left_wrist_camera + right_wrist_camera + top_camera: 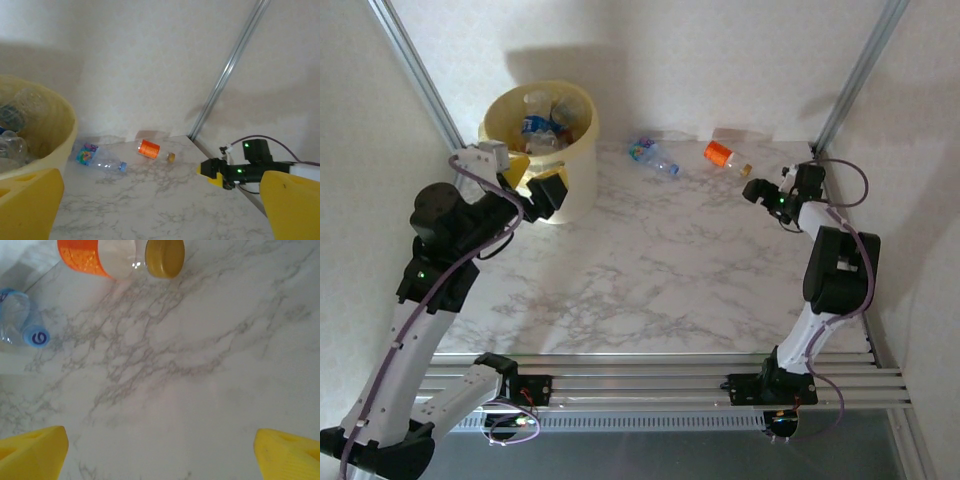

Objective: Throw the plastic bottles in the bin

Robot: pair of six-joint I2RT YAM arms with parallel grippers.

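The bin stands at the back left, a round pale-yellow bucket with several plastic bottles heaped inside. Two more bottles lie on the marble table: a clear one with a blue label and blue cap, and one with an orange label and gold cap. My left gripper is open beside the bin's front wall and holds nothing. Open and empty too, my right gripper hovers low over the table, just short of the orange bottle.
White walls close in the table behind and on both sides, with aluminium posts in the back corners. The bin's rim rises at the left of the left wrist view, and the right arm reaches in from the right.
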